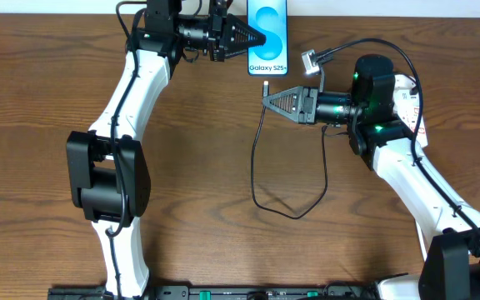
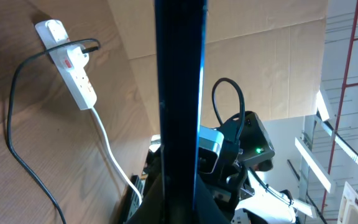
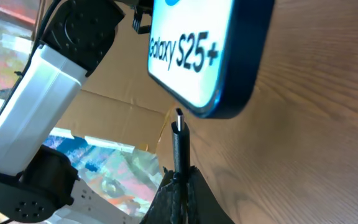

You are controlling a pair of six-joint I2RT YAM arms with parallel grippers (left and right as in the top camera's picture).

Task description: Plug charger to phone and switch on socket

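Our right pincer (image 1: 267, 99) is clamped shut on the charger (image 3: 178, 134) just behind its plug tip, which sticks straight out ahead of the fingers. Right ahead of that tip, v. near but apart, sits the bottom edge of the phone (image 3: 210, 56), w/ the "Galaxy S25+" text facing us. Further ahead and off to one side, our left pincer (image 1: 255, 37) is closed on the phone's long edge and braces it. Behind the right pincer the cable drops into a loose loop on the table (image 1: 182, 167). Well behind it, mostly under the right arm, lies the socket (image 2: 73, 68). To do this step well, we judge the tip needs lining up w/ the port first, as it looks a bit off-centre vs. the edge. Then we'd push slowly along the plug's own axis w/ no side load, while the left pincer holds firm against the push. Hard to make out: the port itself isn't visible. We can't tell if the phone lies flat or is lifted. The switch position is unreadable, and the left fingers are hidden by the phone's edge in their own cam.
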